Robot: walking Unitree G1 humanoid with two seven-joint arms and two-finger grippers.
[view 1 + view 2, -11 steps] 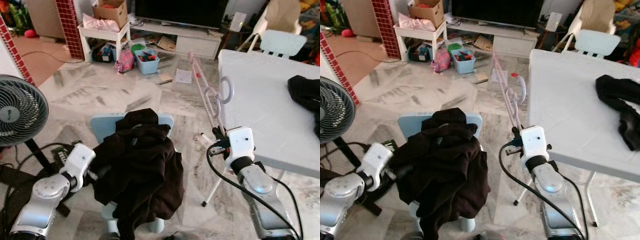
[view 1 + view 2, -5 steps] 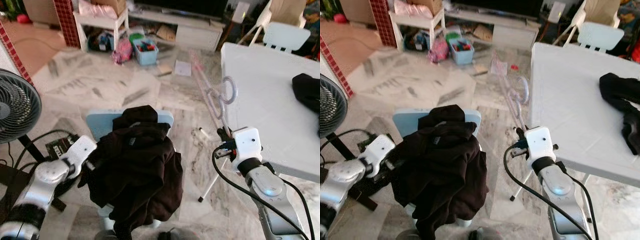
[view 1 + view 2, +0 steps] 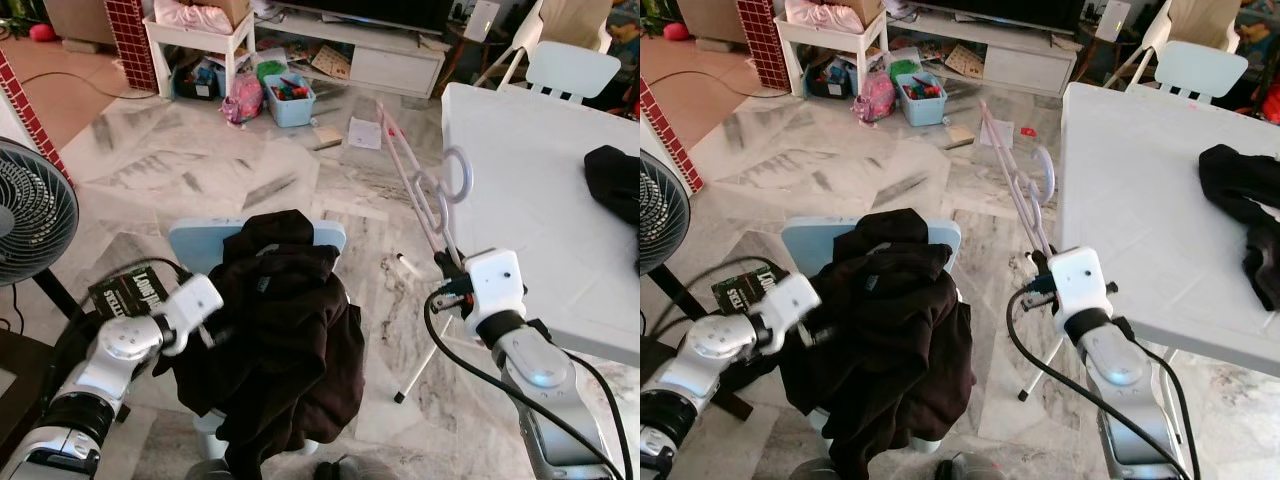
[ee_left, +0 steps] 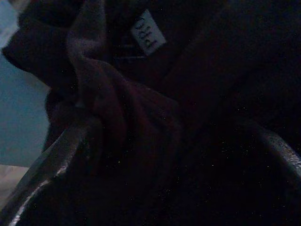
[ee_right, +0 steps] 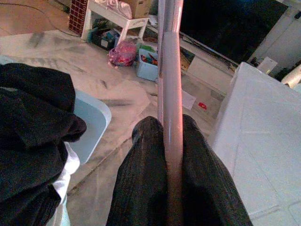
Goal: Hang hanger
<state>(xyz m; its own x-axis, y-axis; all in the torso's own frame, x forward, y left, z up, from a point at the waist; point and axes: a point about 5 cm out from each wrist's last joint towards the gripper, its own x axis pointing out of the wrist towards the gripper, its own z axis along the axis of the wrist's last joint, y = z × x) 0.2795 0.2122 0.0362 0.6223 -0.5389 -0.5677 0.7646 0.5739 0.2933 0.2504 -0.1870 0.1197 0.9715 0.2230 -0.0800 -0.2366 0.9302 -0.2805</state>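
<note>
A: Where is the hanger [image 3: 425,190] right now?

B: The right gripper [image 5: 170,155] has it. In the right wrist view both black fingers [image 5: 141,179] are pressed against the pink bar from either side, so it is clamped. From the head views the hanger sticks up and away from the gripper, with its grey hook [image 3: 455,175] showing against the edge of the white table [image 3: 530,220].

A: Can you see all of the hanger?

B: No. Its lower end is hidden behind the white wrist block, and the far end is thin and pale against the marble floor [image 3: 180,170], hard to follow.

A: And the left gripper [image 3: 215,335]?

B: It reaches toward the dark jacket [image 3: 285,340] draped over the light blue chair [image 3: 205,240]. Its tips show over the cloth in the head views. The left wrist view is very dark; two finger edges [image 4: 56,155] stand apart with folds of fabric between them, but I cannot tell whether they grip anything.

A: Anything else cut off?

B: A fan [image 3: 30,215] is cropped at the left edge, and another dark garment [image 3: 615,185] on the table runs out of frame at the right
</note>
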